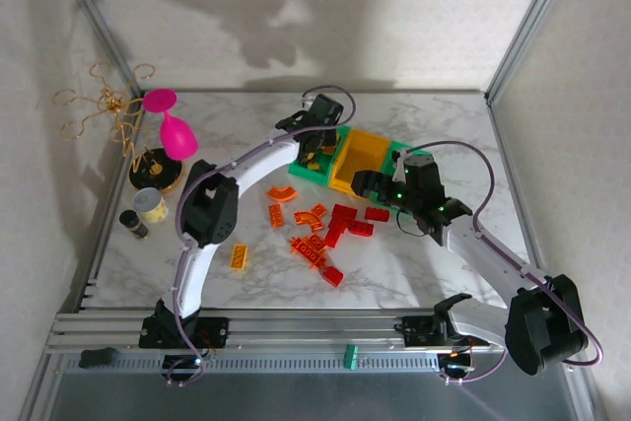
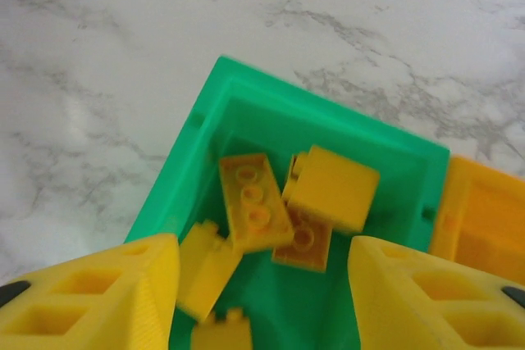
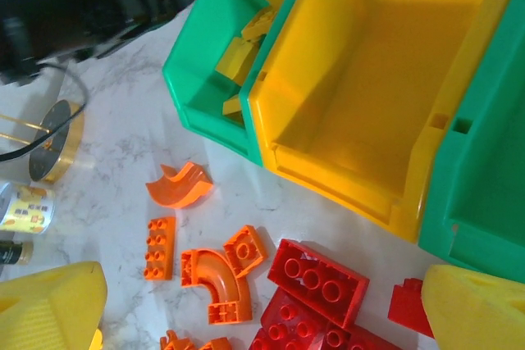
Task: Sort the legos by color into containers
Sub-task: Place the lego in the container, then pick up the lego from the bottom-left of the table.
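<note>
Our left gripper [image 2: 262, 284] hangs parted over yellow bricks [image 2: 254, 202] in the mid-frame green bin [image 2: 246, 92]; our right gripper [image 3: 258, 305] gapes wide.

Setting: robotics lab test cell. Evidence: left arm [image 1: 200, 261] and right arm [image 1: 483, 258] bolted to an aluminium rail [image 1: 296, 327] at the near edge of a marble-patterned counter [image 1: 414, 278]; slotted metal frame posts [image 1: 527, 22] holding plain white wall panels [image 1: 315, 7]; staged props, loose legos [image 1: 340, 229] and a pink goblet [image 1: 173, 130].

Orange legos [image 3: 215, 278] and red legos [image 3: 321, 279] lie before the yellow bin [image 3: 344, 174] (green bins [image 3: 193, 92] flank it).
</note>
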